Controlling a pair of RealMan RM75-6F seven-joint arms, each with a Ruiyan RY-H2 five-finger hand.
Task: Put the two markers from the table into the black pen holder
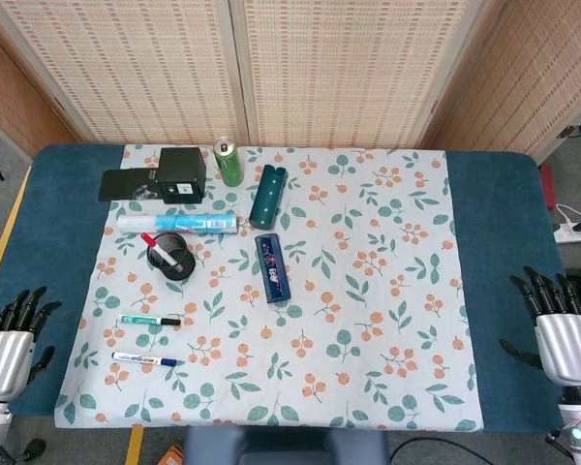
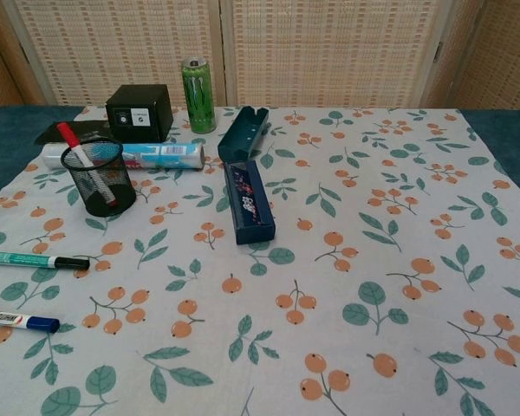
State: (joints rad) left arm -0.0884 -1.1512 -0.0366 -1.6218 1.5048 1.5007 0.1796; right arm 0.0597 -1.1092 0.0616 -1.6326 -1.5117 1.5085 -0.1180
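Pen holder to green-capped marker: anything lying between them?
Nothing: only bare tablecloth between the black pen holder and the green marker, clearest in the chest view. The blue marker lies beyond.

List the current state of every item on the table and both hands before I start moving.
Green marker: lying flat, capped.
Blue marker: lying flat, capped.
Black pen holder: upright, a red-capped marker leaning inside.
Green can: upright.
Pencil case: lid off.
Lid: lying separately behind it.
Plastic-wrapped roll: lying on its side.
Left hand: holds nothing, fingers apart.
Right hand: holds nothing, fingers apart.
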